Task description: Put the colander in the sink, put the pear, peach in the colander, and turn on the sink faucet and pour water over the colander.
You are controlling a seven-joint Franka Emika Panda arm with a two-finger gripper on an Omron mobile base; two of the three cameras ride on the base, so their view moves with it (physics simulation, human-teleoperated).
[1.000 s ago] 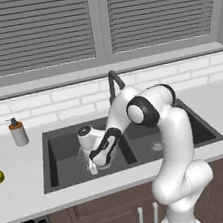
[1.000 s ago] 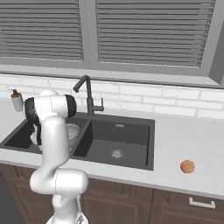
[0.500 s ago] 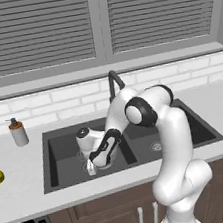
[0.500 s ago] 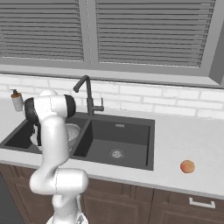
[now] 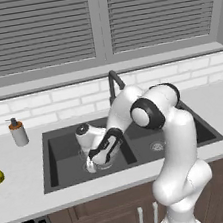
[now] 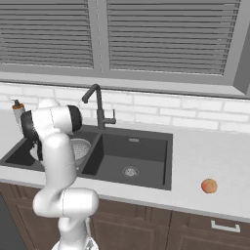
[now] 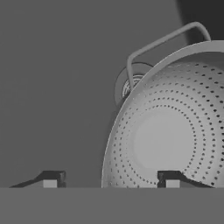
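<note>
Arm shell: you see glossy white, rounded, tube-like links stacked in fat curved segments.
Joints: you see dark grey to black rings and round caps between the white links, the largest a white disc ringed in black at the elbow.
Wrist: a black band sits on your white forearm near the hand.
Finger tips [image 7: 50, 180]: small, dark, blocky, with paler grey faces.

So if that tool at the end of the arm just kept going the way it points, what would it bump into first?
Probably the colander: one of the tool's fingertips lies over its perforated bowl. The other fingertip lines up with the bare sink floor beside it. Depth is hard to judge here.
</note>
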